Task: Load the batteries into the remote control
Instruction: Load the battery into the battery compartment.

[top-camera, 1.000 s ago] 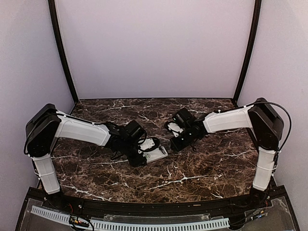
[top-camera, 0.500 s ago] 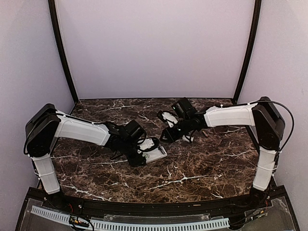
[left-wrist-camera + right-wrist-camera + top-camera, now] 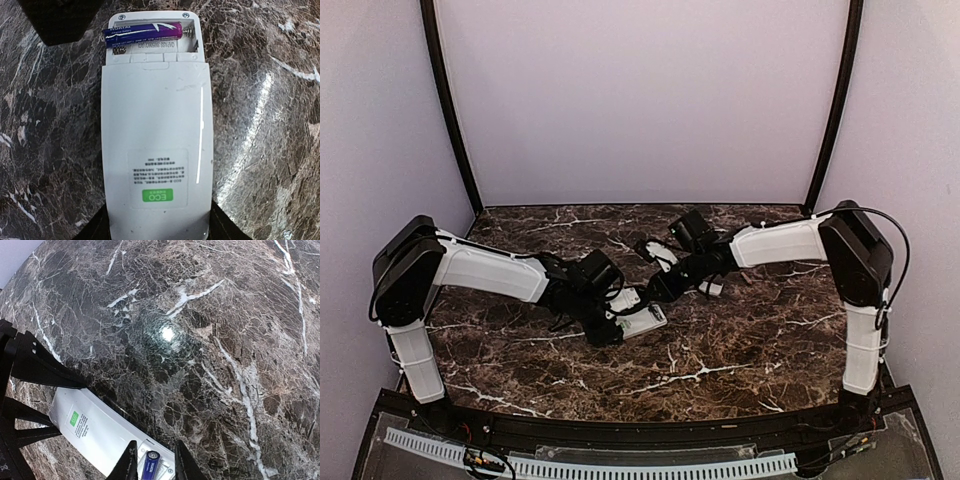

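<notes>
Remote control [image 3: 156, 145] lies face-down on the marble table [image 3: 270, 125], pinched at its near end by the left gripper [image 3: 616, 318]; one battery [image 3: 143, 31] sits crooked in the bay. Right gripper [image 3: 154, 460] is empty, part-open above that bay. Risk: the crooked cell jams when pressed in.

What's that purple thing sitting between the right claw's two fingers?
A purple battery, seen in the right wrist view between the right gripper fingers, in the remote control's open compartment.

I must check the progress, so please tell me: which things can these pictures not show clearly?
- Second battery slot of the remote control: left wrist view, partly behind the battery.
- Left gripper jaws: cut off by the bottom edge.
- Right gripper fingers: cut off below.
- Top view: everything too small.
</notes>
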Robot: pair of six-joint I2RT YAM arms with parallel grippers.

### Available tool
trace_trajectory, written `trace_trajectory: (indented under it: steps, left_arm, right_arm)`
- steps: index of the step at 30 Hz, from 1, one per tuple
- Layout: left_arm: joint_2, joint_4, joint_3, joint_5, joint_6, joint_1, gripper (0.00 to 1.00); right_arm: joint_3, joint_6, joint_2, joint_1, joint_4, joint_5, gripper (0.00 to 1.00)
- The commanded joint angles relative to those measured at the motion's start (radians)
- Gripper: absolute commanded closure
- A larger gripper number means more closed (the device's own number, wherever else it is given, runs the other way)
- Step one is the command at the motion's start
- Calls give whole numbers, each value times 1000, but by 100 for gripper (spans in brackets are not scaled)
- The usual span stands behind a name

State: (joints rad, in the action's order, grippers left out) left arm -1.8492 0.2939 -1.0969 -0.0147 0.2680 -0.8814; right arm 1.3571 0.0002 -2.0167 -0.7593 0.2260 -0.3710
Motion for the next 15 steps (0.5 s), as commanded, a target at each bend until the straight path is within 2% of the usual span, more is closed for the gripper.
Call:
trace_trajectory:
  steps: [1,15]
  left_arm:
    - [-7,187,51,50,2,18,100]
    - [-11,189,47,44,0,18,100]
  right_arm:
    - [-5,-48,-33,-14,-28,-11,78]
    - [-33,-107,-53,-30,-62,11,81]
